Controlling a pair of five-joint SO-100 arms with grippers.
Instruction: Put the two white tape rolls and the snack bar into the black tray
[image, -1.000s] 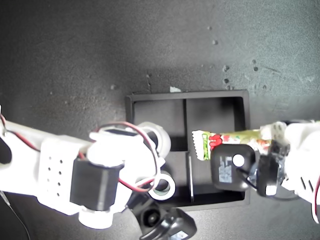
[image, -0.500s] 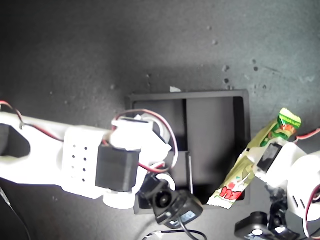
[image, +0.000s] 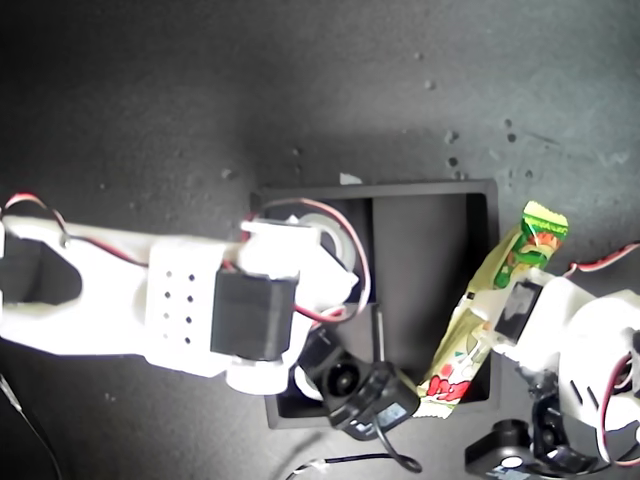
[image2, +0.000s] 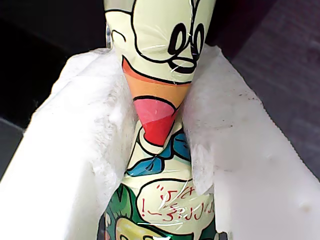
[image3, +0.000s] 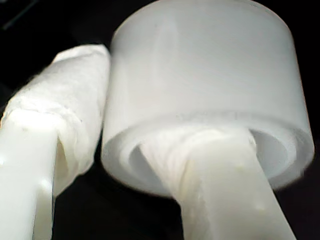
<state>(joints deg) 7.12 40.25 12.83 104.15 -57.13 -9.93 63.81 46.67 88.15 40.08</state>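
Up close, my first gripper (image2: 160, 125) pinches the bar (image2: 162, 95) between padded jaws, my second gripper (image3: 125, 165) pinches a roll (image3: 205, 90) through its wall, one jaw in the hole

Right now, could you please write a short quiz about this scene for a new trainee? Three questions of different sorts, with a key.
1. True or false: my first end effector is shut on the snack bar.
2. What does my second end effector grip?
A. a white tape roll
B. a black cable
C. the tray wall
3. Fill in: in the exterior view, the snack bar lies slanted over the black tray's ____ wall.

Key: 1. True; its padded fingers pinch the wrapper. 2. A; one finger goes through the white tape roll's hole, the other presses outside. 3. Right.
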